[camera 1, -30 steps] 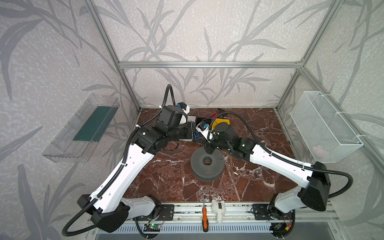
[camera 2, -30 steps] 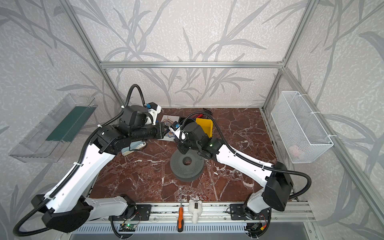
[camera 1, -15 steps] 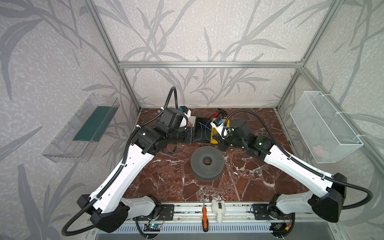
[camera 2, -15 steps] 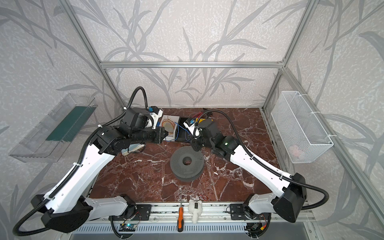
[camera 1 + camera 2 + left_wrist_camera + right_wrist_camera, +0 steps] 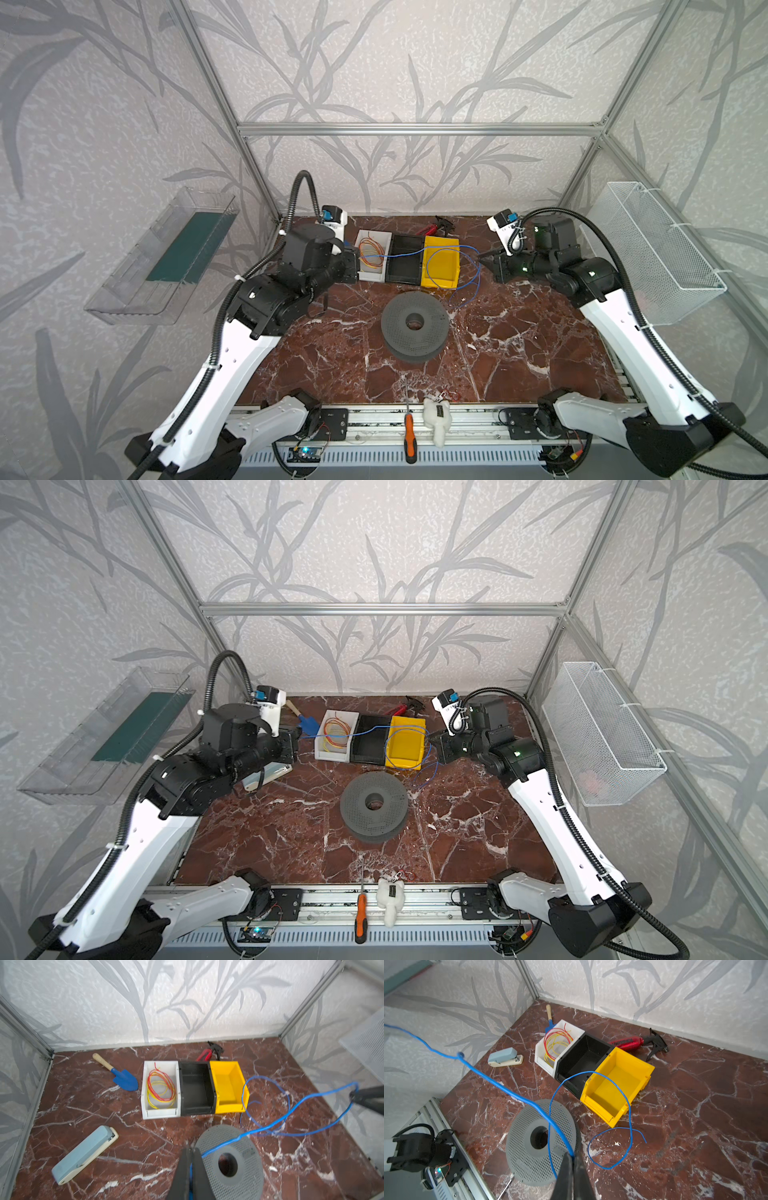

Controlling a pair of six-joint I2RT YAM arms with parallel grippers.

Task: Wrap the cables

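Note:
The cable (image 5: 405,252), a thin bright-blue wire, runs in a straight line between both grippers, above the bins. My left gripper (image 5: 353,259) is shut on one part of it; in the left wrist view the wire (image 5: 270,1126) comes out between the closed fingertips (image 5: 190,1150). My right gripper (image 5: 482,259) is shut on another part, seen pinched in the right wrist view (image 5: 573,1156). From there loose loops (image 5: 612,1147) hang over the yellow bin and lie on the table. The grey perforated spool (image 5: 414,324) lies flat in front of the bins, with no wire around it.
A white bin (image 5: 370,276) with orange and yellow wires, a black bin (image 5: 403,276) and a yellow bin (image 5: 440,282) stand in a row at the back. A blue trowel (image 5: 124,1079), stapler (image 5: 83,1155), red spray bottle (image 5: 629,1042), screwdriver (image 5: 410,436) and wall basket (image 5: 656,249) surround them.
My right gripper has pulled away to the right from beside the left gripper and the spool, drawing the blue wire out straight between them. The left gripper has stayed near the white bin.

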